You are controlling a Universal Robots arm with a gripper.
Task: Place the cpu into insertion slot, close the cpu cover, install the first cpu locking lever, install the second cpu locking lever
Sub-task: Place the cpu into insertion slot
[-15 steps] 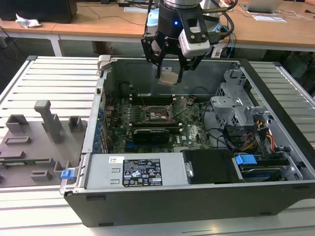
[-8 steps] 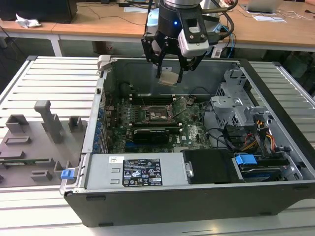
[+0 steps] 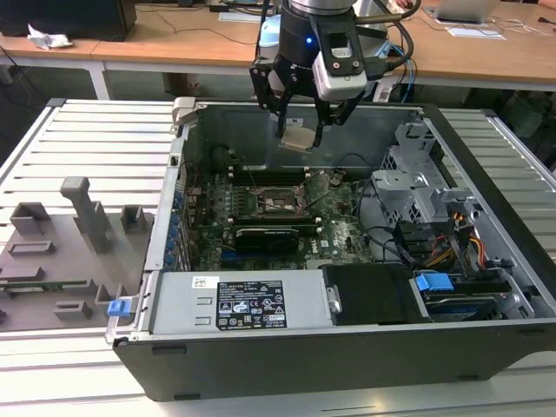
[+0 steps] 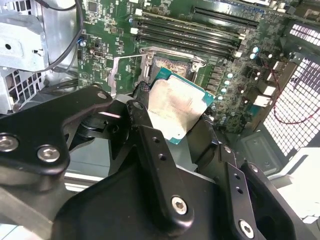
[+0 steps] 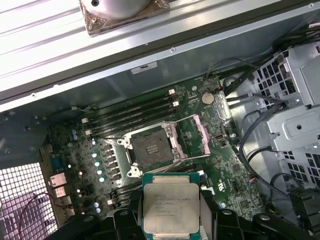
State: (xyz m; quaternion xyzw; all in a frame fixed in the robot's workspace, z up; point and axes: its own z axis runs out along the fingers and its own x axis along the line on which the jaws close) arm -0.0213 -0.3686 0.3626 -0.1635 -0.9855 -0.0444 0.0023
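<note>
The jaws are clenched on the cpu (image 3: 298, 139), the gripper (image 3: 300, 135) pinching it by two opposite edges and leaving its metal top bare.

The open computer case (image 3: 261, 347) walls in the insertion slot (image 3: 280, 198) on all sides. The green motherboard (image 3: 339, 230) carries the slot near its middle. In the first wrist view the slot (image 5: 149, 148) lies bare with its dark centre showing, and the cpu cover (image 5: 202, 134) stands flipped open just beside it, so nothing blocks the way in. The cpu (image 5: 170, 207) hangs high above the slot, well apart from it and seemingly not yet square over it.

The chip lies flat with its silvery face up toward the wrist cameras and its green underside rim toward the board. It is nearly square, so its long axis is faint, and it appears to run along the fingers rather than across them. Its edges look turned a little against the slot's rim.

To do this step well, I judge the chip should be squared to the slot's rim first and kept level on a straight descent. It should be let go only once it sits in the frame, never pressed, since the socket contacts would bend easily.
</note>
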